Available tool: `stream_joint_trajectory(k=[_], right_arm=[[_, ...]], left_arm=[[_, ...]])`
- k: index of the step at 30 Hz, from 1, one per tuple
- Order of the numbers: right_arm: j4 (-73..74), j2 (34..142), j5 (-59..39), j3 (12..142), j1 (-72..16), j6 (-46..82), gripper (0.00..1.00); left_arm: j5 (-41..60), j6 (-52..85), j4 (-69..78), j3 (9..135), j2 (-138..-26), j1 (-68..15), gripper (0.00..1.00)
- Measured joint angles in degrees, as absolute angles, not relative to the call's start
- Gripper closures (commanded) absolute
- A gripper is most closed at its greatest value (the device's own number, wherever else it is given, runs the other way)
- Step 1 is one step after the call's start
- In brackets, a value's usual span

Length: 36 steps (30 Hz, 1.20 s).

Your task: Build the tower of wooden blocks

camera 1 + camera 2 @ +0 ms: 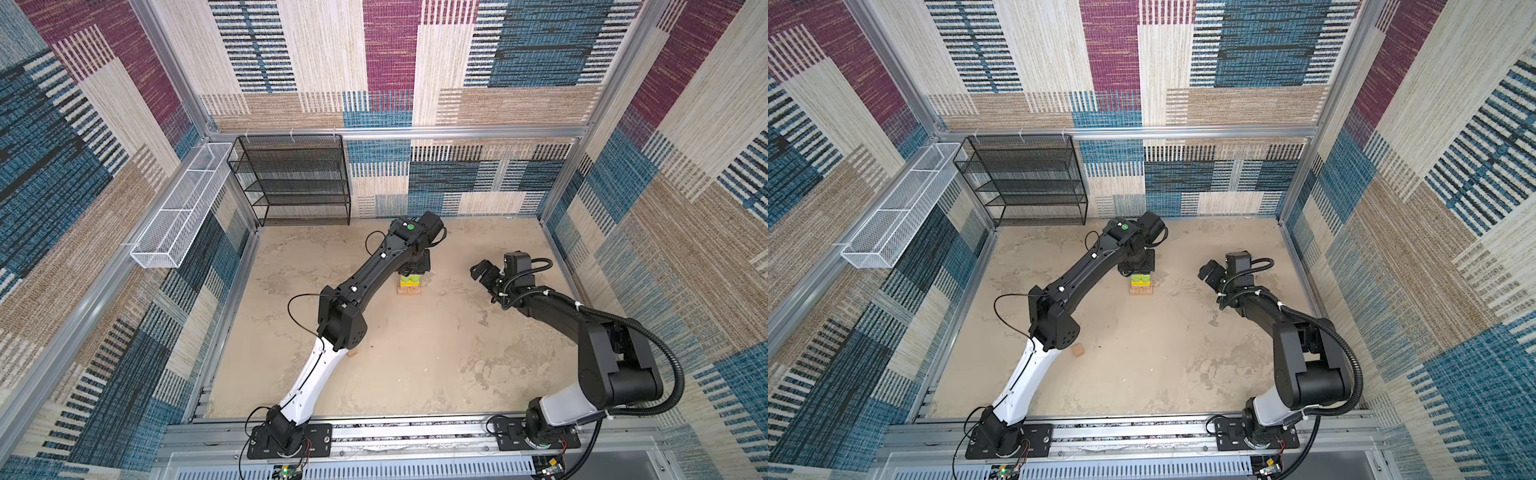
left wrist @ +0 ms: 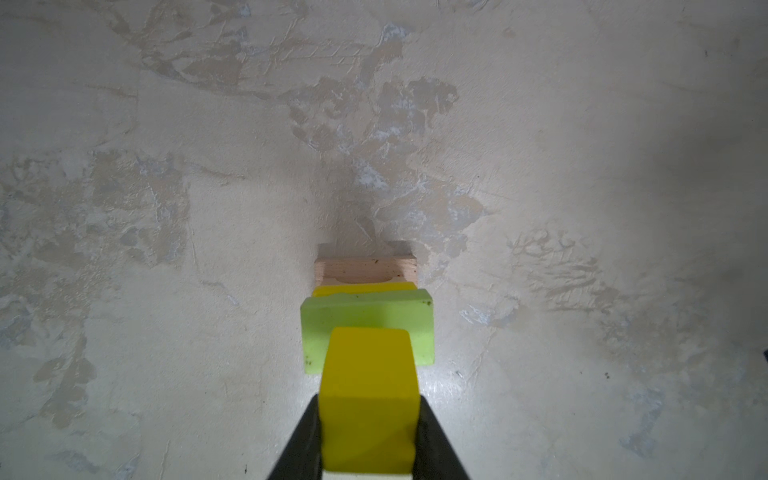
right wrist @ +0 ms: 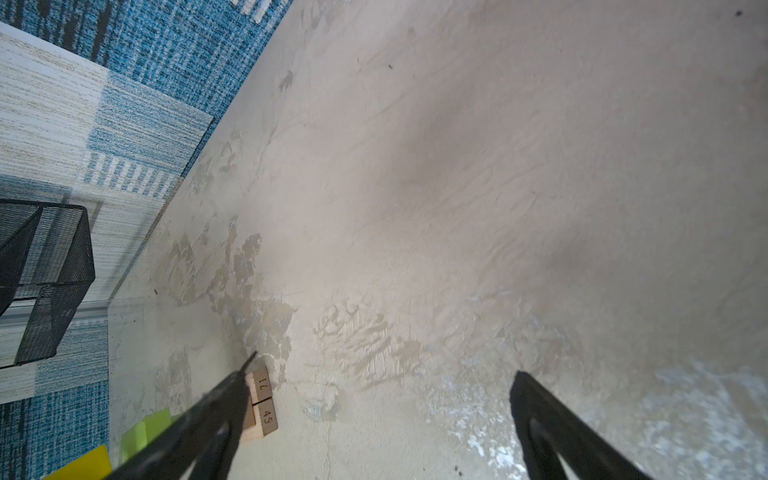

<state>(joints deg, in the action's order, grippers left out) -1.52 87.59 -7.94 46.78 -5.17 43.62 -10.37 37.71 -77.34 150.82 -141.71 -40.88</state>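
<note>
Tower (image 1: pixel 409 284) stands just under the left gripper (image 2: pixel 369 411), which pinches the yellow cube (image 2: pixel 368 374); right gripper (image 3: pixel 385 363), spread wide, hangs at three o'clock.

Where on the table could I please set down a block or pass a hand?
Bare: the front middle of the table, between the tan cube and the right arm; also between the wood block tower and the open right gripper. Crowded: the tower itself, where the left gripper holds the yellow cube.

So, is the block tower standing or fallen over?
Standing: the tower is stacked straight, green block flat above tan blocks.
</note>
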Motion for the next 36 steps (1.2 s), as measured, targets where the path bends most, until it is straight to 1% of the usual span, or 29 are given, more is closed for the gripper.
stream_joint_trajectory(k=[20, 36], right_arm=[[-1.54, 88.47, -8.01, 46.87, -5.17, 43.59, 0.01], [-1.54, 88.6, -7.97, 46.87, -5.17, 43.4, 0.01]], left_arm=[[-10.41, 37.74, -77.34, 151.28, -142.28, -40.88, 0.93], [-10.81, 37.8, -77.34, 151.28, -142.41, -40.88, 0.86]])
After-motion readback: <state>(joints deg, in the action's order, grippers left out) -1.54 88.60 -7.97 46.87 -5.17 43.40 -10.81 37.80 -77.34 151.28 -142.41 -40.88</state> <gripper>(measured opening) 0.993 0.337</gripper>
